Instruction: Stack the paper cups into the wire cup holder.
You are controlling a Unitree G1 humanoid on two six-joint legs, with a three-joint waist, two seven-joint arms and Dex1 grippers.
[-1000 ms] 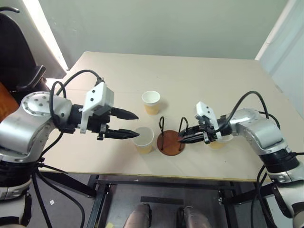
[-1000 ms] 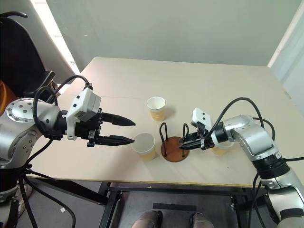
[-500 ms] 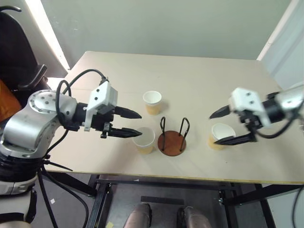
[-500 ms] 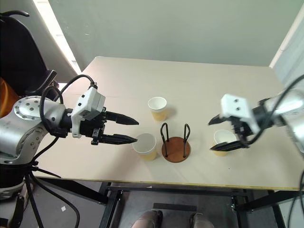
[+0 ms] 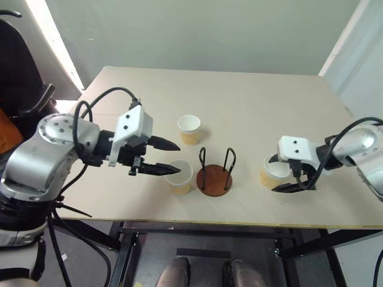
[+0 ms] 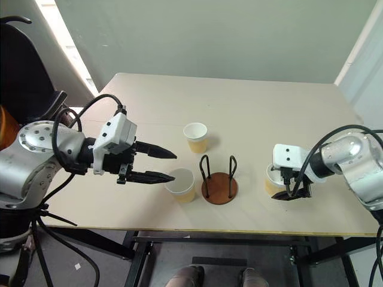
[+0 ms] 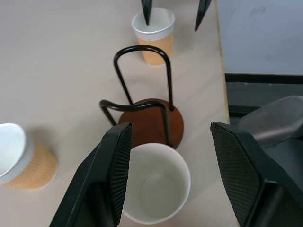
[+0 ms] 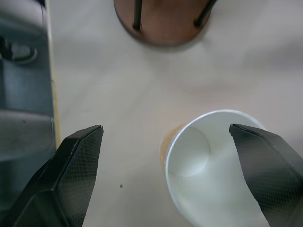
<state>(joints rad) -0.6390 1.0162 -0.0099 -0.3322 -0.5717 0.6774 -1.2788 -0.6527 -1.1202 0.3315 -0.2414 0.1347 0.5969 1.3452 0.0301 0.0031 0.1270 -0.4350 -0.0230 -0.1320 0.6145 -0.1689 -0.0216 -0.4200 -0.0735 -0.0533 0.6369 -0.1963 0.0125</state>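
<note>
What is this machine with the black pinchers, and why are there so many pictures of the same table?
It is a robot with two arms. Two pictures come from cameras in its head, looking down; two come from cameras on its wrists. On the pale wooden table stand three small yellow-tan paper cups and a round reddish-brown stand with black wire loops. The left gripper hangs open at the near cup. The right gripper is open around the cup at the right. Neither holds anything.
</note>
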